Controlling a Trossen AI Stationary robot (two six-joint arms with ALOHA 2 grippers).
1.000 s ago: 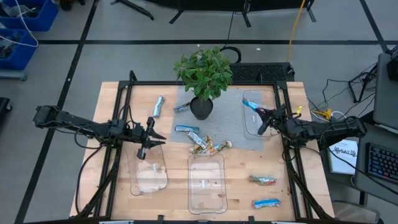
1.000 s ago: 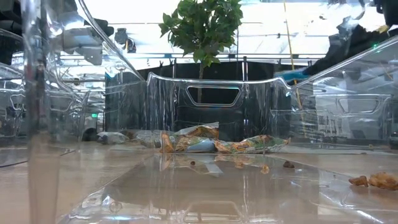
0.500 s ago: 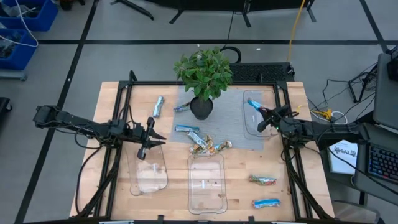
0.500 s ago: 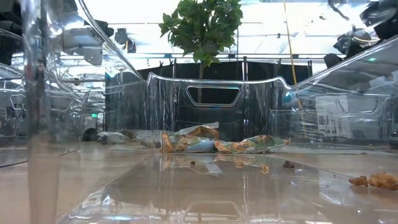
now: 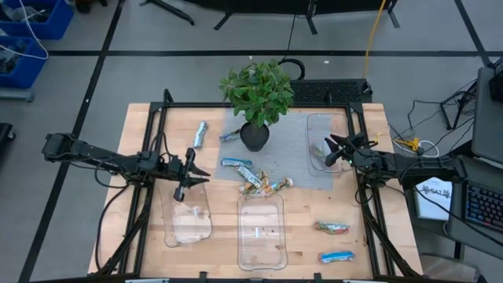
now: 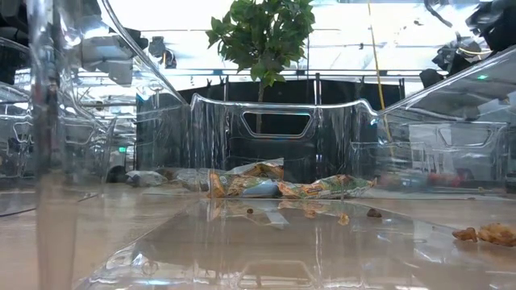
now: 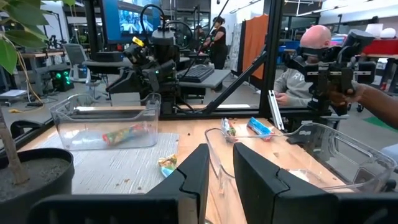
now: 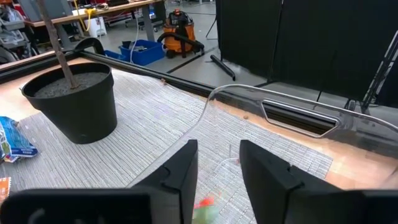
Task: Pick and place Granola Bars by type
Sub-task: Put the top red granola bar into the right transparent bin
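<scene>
1. A second ago the right gripper [image 5: 328,152] held a blue bar up over the clear plastic tray [image 5: 339,119] by the right edge of the wooden table [image 5: 134,157].
2. Now its two fingers are apart and hold nothing. It is low over that tray.
3. The bar in a shiny wrapper [image 7: 124,134] lies on the floor of that tray.
4. The left gripper [image 5: 192,174] has not moved. It hangs over a second clear tray [image 5: 189,224] near the left edge. Its fingers have a small gap and nothing is in it.
5. There are three clear trays. The third one [image 5: 261,236] is in the middle, by the edge far from the plant.
6. There is one green plant in a black pot [image 5: 255,135].
7. About eight more bars lie on the table:
   - one silver bar [image 5: 200,134] and one blue bar [image 5: 230,135] beside the pot
   - a small heap [image 5: 259,181] in the middle of the table
   - two bars [image 5: 332,228] near the right corner far from the plant
</scene>
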